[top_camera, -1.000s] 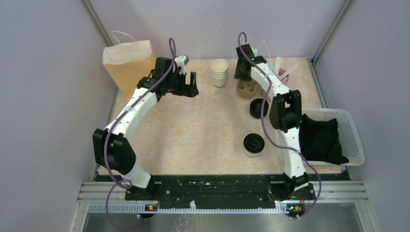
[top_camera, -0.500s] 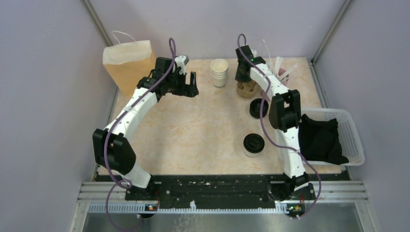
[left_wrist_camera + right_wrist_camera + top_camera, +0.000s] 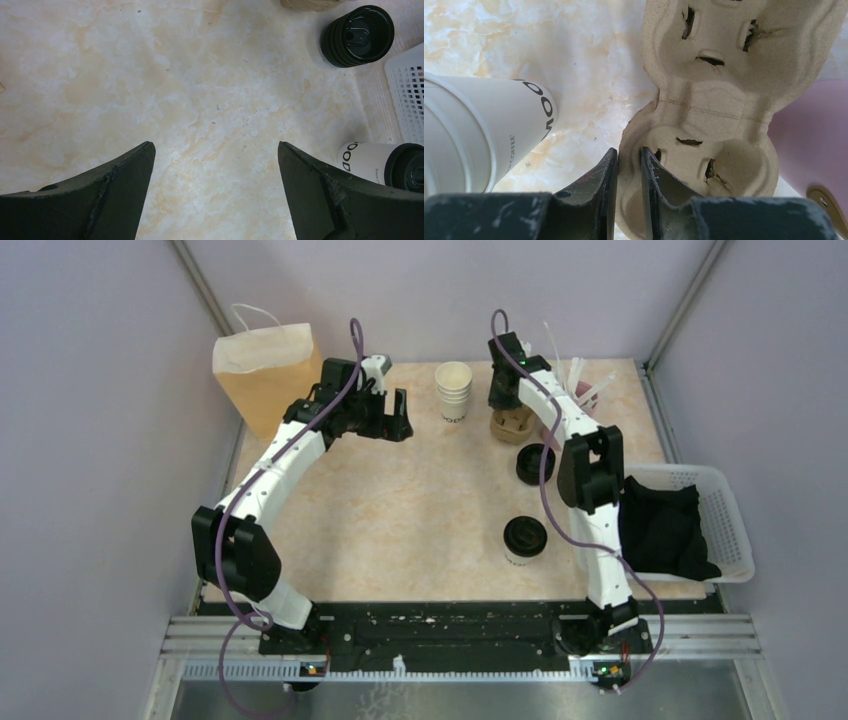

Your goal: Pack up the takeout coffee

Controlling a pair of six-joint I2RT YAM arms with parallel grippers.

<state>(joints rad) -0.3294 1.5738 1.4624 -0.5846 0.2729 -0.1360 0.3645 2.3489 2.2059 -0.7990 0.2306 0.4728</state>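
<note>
A cream-and-peach marbled tabletop (image 3: 400, 500) sits evenly lit inside a booth of plain pale lilac walls (image 3: 90, 440) at left, back and right, with slanting grey metal corner posts (image 3: 200, 285) behind and a ribbed aluminium rail (image 3: 700, 635) along the near edge.

wht coffee cup (image 3: 382, 165) w/ blk lid (image 3: 407, 167), tan pulp carrier (image 3: 714, 100), beige marbled table (image 3: 200, 90), brown bag (image 3: 268, 380)
</note>
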